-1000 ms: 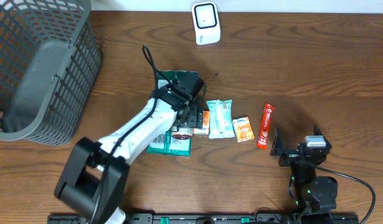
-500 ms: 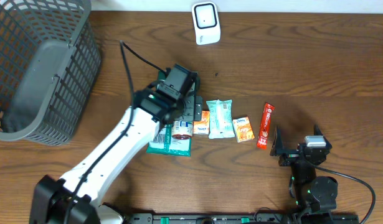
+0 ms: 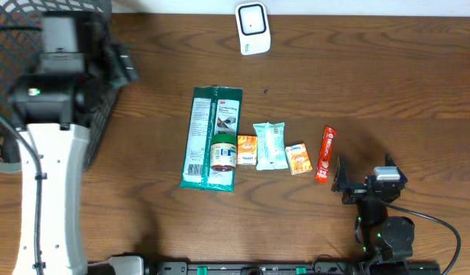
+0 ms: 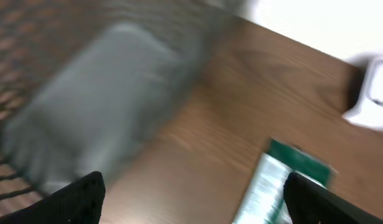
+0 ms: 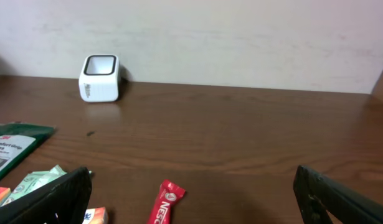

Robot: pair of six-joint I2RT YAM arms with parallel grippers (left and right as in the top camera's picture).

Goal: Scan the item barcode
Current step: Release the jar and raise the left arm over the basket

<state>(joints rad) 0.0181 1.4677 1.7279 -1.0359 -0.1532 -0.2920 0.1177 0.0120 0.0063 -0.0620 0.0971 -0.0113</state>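
Note:
A white barcode scanner [image 3: 252, 28] stands at the table's far edge, and shows again in the right wrist view [image 5: 100, 78] and, blurred, in the left wrist view [image 4: 373, 93]. The items lie in a row mid-table: a long green pack [image 3: 212, 130] with a small jar [image 3: 224, 153] lying on it, an orange packet [image 3: 247, 150], a pale teal pack [image 3: 270, 145], a small orange pack [image 3: 298, 159] and a red stick [image 3: 325, 153]. My left gripper [image 3: 116, 65] hangs open and empty by the basket, far left of the items. My right gripper [image 3: 364, 177] rests open, right of the red stick [image 5: 167, 202].
A grey wire basket [image 3: 43, 114] fills the far left corner, partly under my left arm; it is a blur in the left wrist view [image 4: 98, 93]. A pale wall backs the table beyond the scanner.
My left arm has lifted off the green pack and swung far left to the basket, empty. The green pack and jar are now uncovered. The right arm has not moved.

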